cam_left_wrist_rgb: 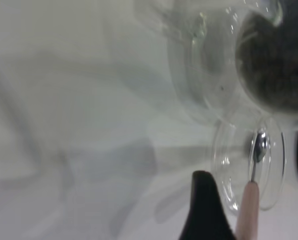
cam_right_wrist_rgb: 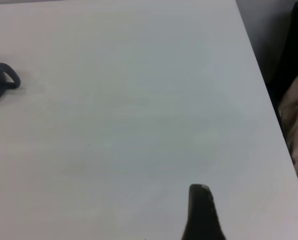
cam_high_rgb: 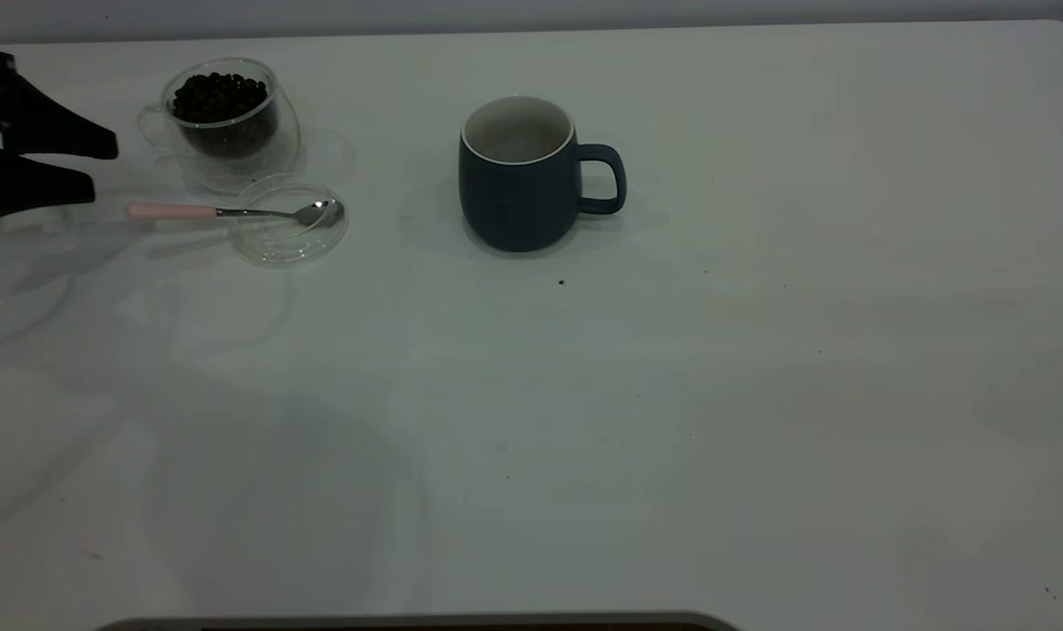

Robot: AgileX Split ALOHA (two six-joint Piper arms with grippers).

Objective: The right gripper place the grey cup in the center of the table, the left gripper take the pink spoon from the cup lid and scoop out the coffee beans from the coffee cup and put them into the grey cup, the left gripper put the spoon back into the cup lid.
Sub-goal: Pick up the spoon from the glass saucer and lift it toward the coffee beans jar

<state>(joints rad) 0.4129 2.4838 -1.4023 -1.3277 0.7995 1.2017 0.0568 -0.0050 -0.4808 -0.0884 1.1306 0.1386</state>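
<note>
The grey cup [cam_high_rgb: 518, 188] stands upright at the table's [cam_high_rgb: 759, 394] middle back, handle to the right, interior white; its handle shows in the right wrist view [cam_right_wrist_rgb: 4, 80]. The coffee cup [cam_high_rgb: 233, 145] with coffee beans [cam_high_rgb: 218, 95] stands at back left. The pink spoon [cam_high_rgb: 233, 211] lies with its bowl on the cup lid [cam_high_rgb: 277, 250], handle pointing left. My left gripper [cam_high_rgb: 103, 168] is open just left of the handle's end, a little above the table. In the left wrist view one finger [cam_left_wrist_rgb: 203, 210] is beside the spoon [cam_left_wrist_rgb: 247, 210], the lid [cam_left_wrist_rgb: 228, 165] and the coffee cup [cam_left_wrist_rgb: 213, 65].
The right arm is out of the exterior view; one finger [cam_right_wrist_rgb: 201, 215] of it shows over bare table near the right edge [cam_right_wrist_rgb: 268, 100]. Tiny dark specks [cam_high_rgb: 562, 282] lie in front of the grey cup.
</note>
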